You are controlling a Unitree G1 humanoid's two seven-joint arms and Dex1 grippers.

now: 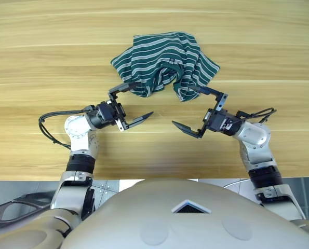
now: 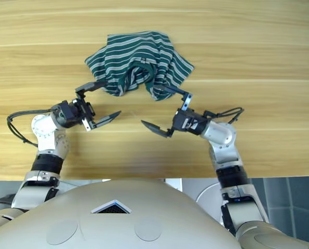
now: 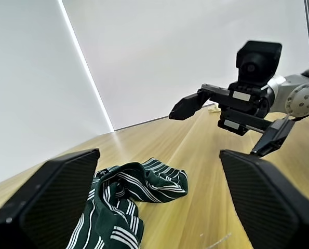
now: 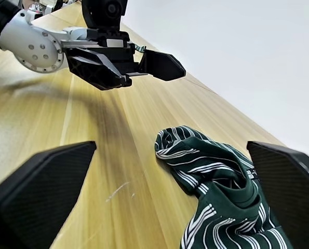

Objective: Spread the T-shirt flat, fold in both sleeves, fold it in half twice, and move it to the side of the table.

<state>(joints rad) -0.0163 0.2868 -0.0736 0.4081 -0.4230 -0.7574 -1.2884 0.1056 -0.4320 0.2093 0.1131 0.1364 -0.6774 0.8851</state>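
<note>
A dark green T-shirt (image 1: 164,63) with white stripes lies crumpled in a heap on the wooden table (image 1: 40,67), just beyond both arms. My left gripper (image 1: 134,101) stands open at the heap's near left edge, its far finger almost at the cloth. At the heap's near right edge my right gripper (image 1: 196,110) is open too, its far finger close to the fabric. Nothing is held in either. The left wrist view has the T-shirt (image 3: 125,199) between its fingers with the right gripper (image 3: 232,127) beyond; the right wrist view has the T-shirt (image 4: 216,181) and the left gripper (image 4: 144,67).
Bare wood stretches to the left, right and far side of the heap. The table's near edge (image 1: 29,179) runs beneath the arms. A black cable (image 1: 48,129) loops beside my left forearm.
</note>
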